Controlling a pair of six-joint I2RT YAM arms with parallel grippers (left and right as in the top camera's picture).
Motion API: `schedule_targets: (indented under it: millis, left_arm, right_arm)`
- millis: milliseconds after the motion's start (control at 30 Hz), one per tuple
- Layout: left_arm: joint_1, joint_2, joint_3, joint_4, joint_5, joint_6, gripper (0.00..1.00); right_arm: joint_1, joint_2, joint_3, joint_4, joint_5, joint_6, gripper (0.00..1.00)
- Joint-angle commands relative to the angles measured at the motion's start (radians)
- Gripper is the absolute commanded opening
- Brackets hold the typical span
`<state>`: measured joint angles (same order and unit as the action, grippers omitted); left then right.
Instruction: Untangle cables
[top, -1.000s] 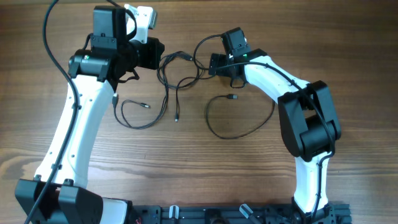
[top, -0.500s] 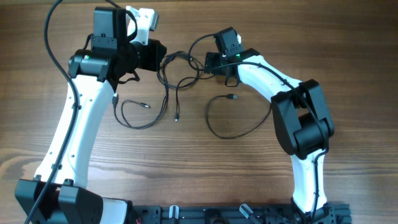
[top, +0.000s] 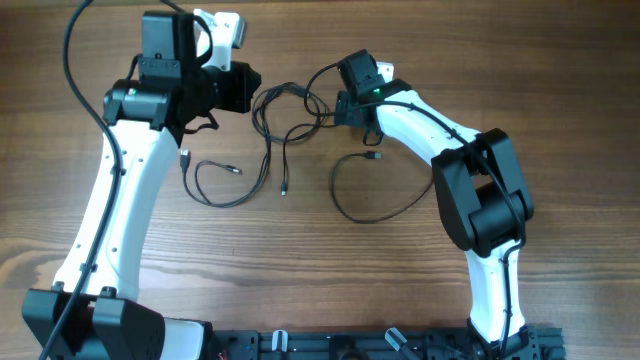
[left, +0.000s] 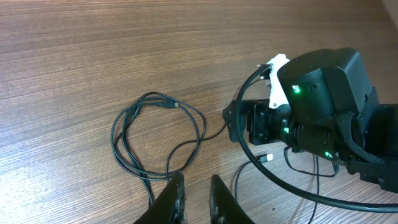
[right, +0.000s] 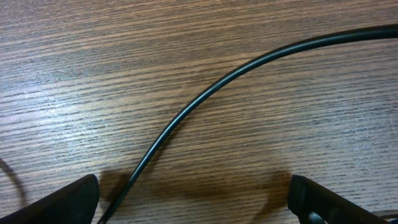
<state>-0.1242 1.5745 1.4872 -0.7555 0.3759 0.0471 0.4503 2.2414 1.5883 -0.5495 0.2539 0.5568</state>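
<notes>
The cables (top: 262, 112) are spread on the wooden surface (top: 330, 260) in the upper middle of the overhead frame. Loose loops trail to the lower left and lower right, and part of the right loop is covered by the right arm (top: 480, 190). The left gripper (left: 196, 186) is cut off by the bottom edge of its wrist view. Its jaws are drawn to a narrow gap well above the table, with nothing between them. Of the right gripper (right: 199, 202) only the lower corners are seen. Its jaws are spread wide with nothing held, and one black strand passes between them.
</notes>
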Motion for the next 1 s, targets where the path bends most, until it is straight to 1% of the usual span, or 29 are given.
schedule_targets:
  millis: [0, 167, 233, 267, 300, 333, 367, 400, 433, 533, 767, 833, 967]
  left_arm:
    - [0.004, -0.004, 0.011, 0.002, 0.009, -0.003, 0.15]
    - [0.004, -0.004, 0.011, -0.002, 0.01, -0.003, 0.15]
    - [0.004, -0.004, 0.011, -0.001, 0.009, -0.003, 0.15]
    - [0.004, -0.004, 0.011, -0.001, 0.009, -0.003, 0.15]
    - [0.004, -0.004, 0.011, -0.001, 0.009, -0.003, 0.15]
    - [0.004, -0.004, 0.011, -0.001, 0.009, -0.003, 0.15]
    - [0.004, -0.004, 0.011, -0.001, 0.009, -0.003, 0.16]
    - [0.004, -0.004, 0.011, -0.001, 0.009, -0.003, 0.16]
    - [0.004, -0.004, 0.011, 0.0, 0.009, -0.003, 0.16]
    - [0.004, -0.004, 0.011, 0.0, 0.009, -0.003, 0.16]
    - [0.004, -0.004, 0.011, -0.001, 0.009, -0.003, 0.16]
    - [0.004, -0.004, 0.011, 0.0, 0.009, -0.003, 0.16]
    - [0.004, -0.004, 0.011, 0.008, 0.009, -0.003, 0.16]
  right_arm:
    - [-0.005, 0.125, -0.076, -0.058, -0.08, 0.068, 0.99]
    - [-0.005, 0.125, -0.076, -0.088, -0.066, 0.047, 0.99]
    - [-0.005, 0.125, -0.076, -0.094, -0.062, 0.052, 0.95]
    - [-0.005, 0.125, -0.076, -0.095, -0.062, 0.059, 0.87]
    - [-0.005, 0.125, -0.076, -0.096, -0.062, 0.072, 0.7]
    - [-0.005, 0.125, -0.076, -0.095, -0.063, 0.074, 0.56]
    - [-0.005, 0.125, -0.076, -0.095, -0.063, 0.076, 0.33]
    - [-0.005, 0.125, -0.076, -0.095, -0.066, 0.076, 0.12]
    - [-0.005, 0.125, -0.076, -0.096, -0.066, 0.076, 0.04]
    - [-0.005, 0.124, -0.076, -0.107, -0.066, 0.101, 0.05]
    - [-0.005, 0.105, -0.049, -0.149, -0.032, 0.102, 0.05]
    - [-0.005, 0.074, -0.042, -0.164, -0.019, 0.1, 0.05]
    - [-0.006, -0.046, -0.034, -0.184, -0.008, 0.068, 0.05]
